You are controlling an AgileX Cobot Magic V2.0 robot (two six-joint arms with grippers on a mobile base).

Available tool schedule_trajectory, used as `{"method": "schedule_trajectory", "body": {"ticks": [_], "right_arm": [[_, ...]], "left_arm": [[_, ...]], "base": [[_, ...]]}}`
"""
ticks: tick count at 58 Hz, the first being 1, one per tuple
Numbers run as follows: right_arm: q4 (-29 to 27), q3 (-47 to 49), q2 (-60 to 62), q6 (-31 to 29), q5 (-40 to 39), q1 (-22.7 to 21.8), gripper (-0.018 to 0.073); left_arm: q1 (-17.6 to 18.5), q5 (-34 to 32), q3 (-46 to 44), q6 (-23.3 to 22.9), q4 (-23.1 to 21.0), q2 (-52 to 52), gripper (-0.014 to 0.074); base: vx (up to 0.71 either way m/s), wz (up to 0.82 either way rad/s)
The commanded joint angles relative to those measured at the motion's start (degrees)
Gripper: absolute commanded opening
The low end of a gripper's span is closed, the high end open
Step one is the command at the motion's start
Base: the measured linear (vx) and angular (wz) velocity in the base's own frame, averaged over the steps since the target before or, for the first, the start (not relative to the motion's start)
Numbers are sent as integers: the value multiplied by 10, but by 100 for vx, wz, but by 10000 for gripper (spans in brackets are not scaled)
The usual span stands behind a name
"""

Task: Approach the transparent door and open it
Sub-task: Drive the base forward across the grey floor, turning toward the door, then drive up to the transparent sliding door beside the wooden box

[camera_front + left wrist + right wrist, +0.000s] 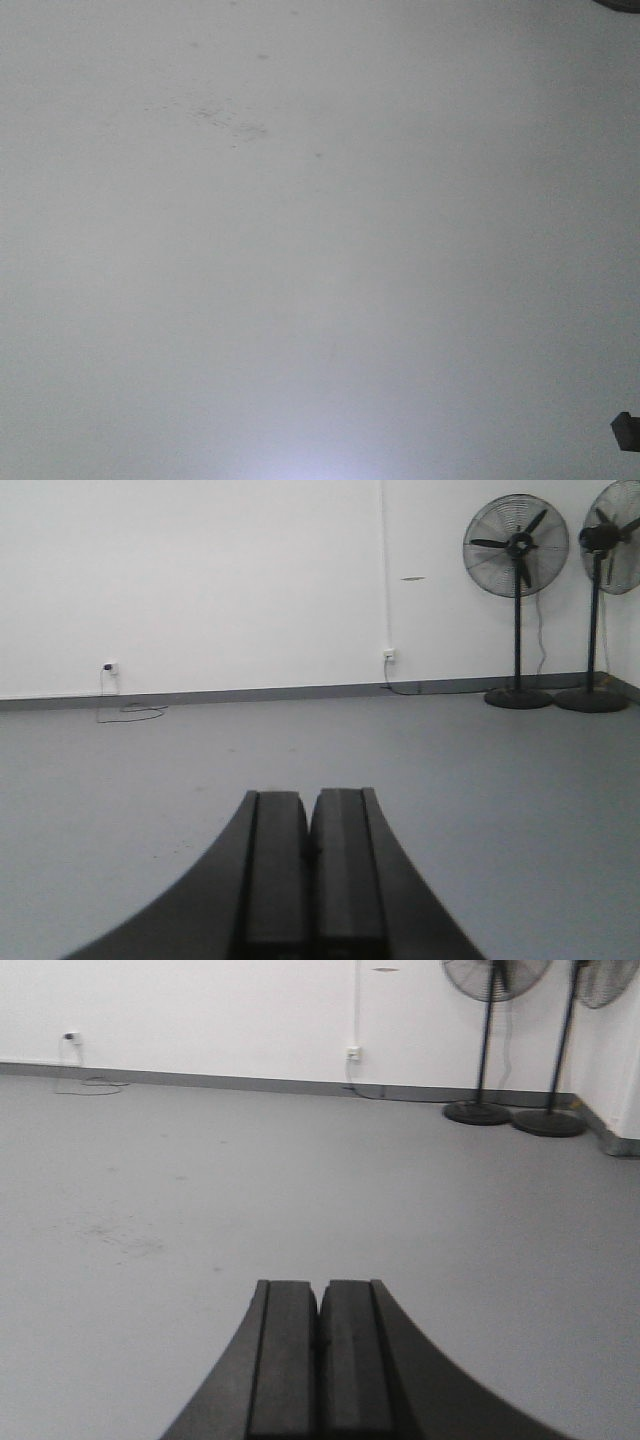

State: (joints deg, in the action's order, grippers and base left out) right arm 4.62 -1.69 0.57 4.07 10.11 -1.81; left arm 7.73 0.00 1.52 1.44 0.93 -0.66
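The transparent door is out of view in every frame. My left gripper (309, 798) is shut and empty, its two dark pads pressed together, pointing over the grey floor toward a white wall. My right gripper (320, 1287) is also shut and empty, held above the grey floor. The front view shows mostly bare grey floor (300, 250) with faint scuff marks.
Two black pedestal fans (516, 550) (608, 540) stand by the white wall at the right; their bases (478, 1112) (549, 1122) also show in the right wrist view. Wall sockets (109, 667) (389, 655) with cables sit above the grey skirting. A small dark part (626, 430) shows at the front view's right edge.
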Motion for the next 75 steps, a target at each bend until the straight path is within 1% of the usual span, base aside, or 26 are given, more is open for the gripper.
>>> {"method": "schedule_trajectory", "body": {"ticks": [1, 18, 53, 75], "right_arm": [[2, -8, 9, 0, -48, -3, -5], [2, -8, 9, 0, -48, -3, -5], [2, -8, 9, 0, -48, -3, -5], [2, -8, 9, 0, -48, -3, -5]], "left_arm": [[2, -51, 18, -5, -5, -7, -6], [2, -51, 18, -5, -5, -7, -6], [2, -51, 18, -5, -5, -7, -6], [2, -51, 18, -5, -5, -7, -6]], "base": [[53, 42], [55, 55], [56, 71], [55, 54]]}}
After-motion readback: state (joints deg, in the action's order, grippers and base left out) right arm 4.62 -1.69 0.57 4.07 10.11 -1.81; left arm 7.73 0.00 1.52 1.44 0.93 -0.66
